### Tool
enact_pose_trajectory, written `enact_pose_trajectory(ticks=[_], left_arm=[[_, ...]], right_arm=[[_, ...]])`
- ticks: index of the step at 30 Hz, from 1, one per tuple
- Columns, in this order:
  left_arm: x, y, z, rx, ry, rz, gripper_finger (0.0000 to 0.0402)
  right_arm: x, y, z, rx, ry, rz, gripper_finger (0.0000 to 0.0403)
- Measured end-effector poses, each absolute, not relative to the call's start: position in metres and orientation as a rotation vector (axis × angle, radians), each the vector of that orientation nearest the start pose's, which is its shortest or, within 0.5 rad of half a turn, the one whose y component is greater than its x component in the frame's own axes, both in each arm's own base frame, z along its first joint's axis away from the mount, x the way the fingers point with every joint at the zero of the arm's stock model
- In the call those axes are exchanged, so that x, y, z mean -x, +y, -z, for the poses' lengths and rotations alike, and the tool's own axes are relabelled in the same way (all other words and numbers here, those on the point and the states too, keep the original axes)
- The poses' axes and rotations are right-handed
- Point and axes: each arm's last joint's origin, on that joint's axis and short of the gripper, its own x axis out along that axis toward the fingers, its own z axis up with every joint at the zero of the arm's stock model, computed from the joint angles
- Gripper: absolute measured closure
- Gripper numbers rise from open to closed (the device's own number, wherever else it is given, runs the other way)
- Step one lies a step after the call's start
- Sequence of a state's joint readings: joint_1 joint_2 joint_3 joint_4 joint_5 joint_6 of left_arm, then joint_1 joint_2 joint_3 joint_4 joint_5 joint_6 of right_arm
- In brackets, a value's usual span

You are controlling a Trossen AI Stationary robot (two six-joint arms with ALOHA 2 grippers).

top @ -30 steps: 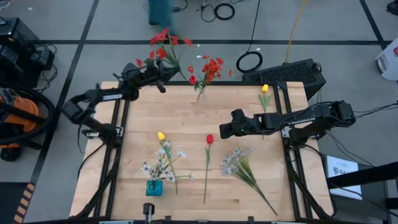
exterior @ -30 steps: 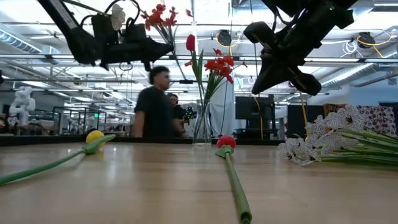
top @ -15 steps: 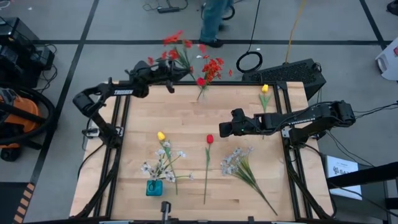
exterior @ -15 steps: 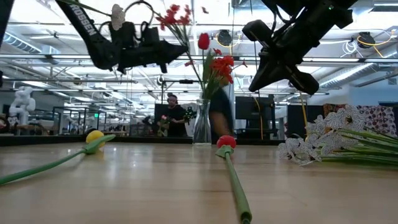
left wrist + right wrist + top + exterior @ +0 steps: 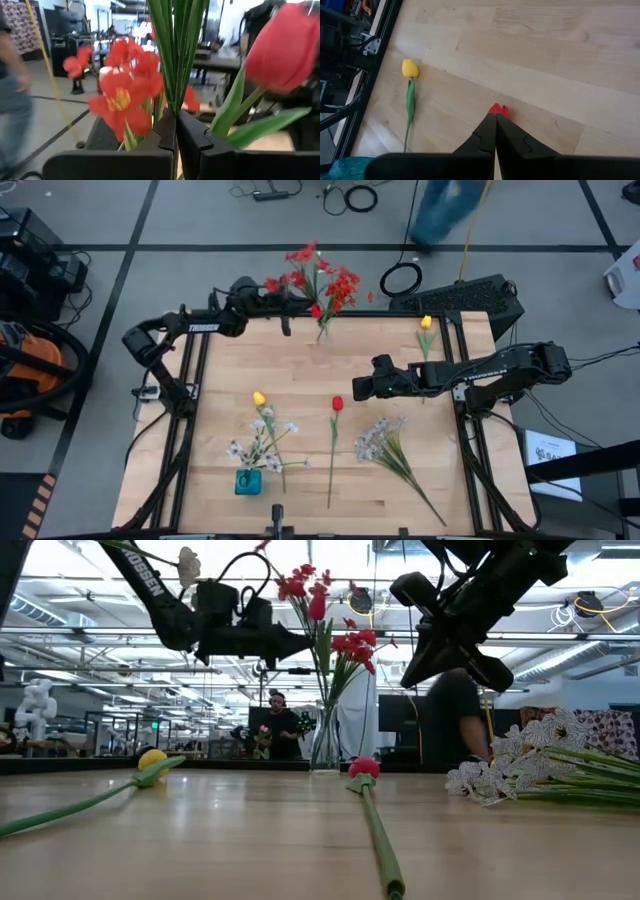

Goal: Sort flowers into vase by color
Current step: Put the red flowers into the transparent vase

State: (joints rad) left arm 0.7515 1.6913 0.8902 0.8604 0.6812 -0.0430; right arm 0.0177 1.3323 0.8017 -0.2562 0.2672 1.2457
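Two vases: clear vase (image 5: 322,333) at the far edge of the table (image 5: 300,370), holding a red cluster (image 5: 342,288); teal vase (image 5: 247,481) at the near left, with a white spray (image 5: 262,442) at it.
Red bunch (image 5: 302,264): red blooms on green stems, held up just left of the clear vase, stems not yet in.
Left gripper (image 5: 287,304): far side, beside the clear vase; fingers pinched tight on the red bunch's stems.
Right gripper (image 5: 358,389): mid-table, raised, fingers closed, holding nothing; waits.
Loose on the table: red tulip (image 5: 337,404) at centre; yellow tulip (image 5: 259,398) to its left; second yellow tulip (image 5: 426,323) at the far right; second white spray (image 5: 378,437) near right.
Done: reds partly gathered.
Left: seat the held bunch, then four loose pieces; no third vase seen for yellows.
People: figures in the room beyond.
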Motion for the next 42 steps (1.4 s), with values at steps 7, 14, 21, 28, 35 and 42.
enact_pose_trajectory(ticks=[7,14,21,28,35,42], left_arm=[[-0.281,0.221,-0.235,-0.085,-0.023,-0.126,0.0394],[-0.278,0.222,-0.247,-0.011,-0.106,-0.128,0.0394],[-0.277,0.224,-0.267,-0.064,-0.137,-0.135,0.0394],[-0.279,0.229,-0.263,-0.069,-0.043,-0.190,0.0394],[-0.279,0.230,-0.263,-0.095,-0.037,-0.211,0.0394],[-0.286,0.235,-0.240,-0.043,0.028,-0.211,0.0394]], right_arm=[[-0.267,-0.003,-0.220,-1.060,0.523,0.683,0.0403],[-0.267,-0.002,-0.220,-1.069,0.524,0.683,0.0403],[-0.267,-0.002,-0.220,-1.058,0.519,0.691,0.0403],[-0.267,-0.003,-0.220,-1.048,0.514,0.698,0.0403],[-0.266,-0.003,-0.219,-1.043,0.518,0.698,0.0403],[-0.267,-0.003,-0.219,-1.043,0.518,0.698,0.0403]])
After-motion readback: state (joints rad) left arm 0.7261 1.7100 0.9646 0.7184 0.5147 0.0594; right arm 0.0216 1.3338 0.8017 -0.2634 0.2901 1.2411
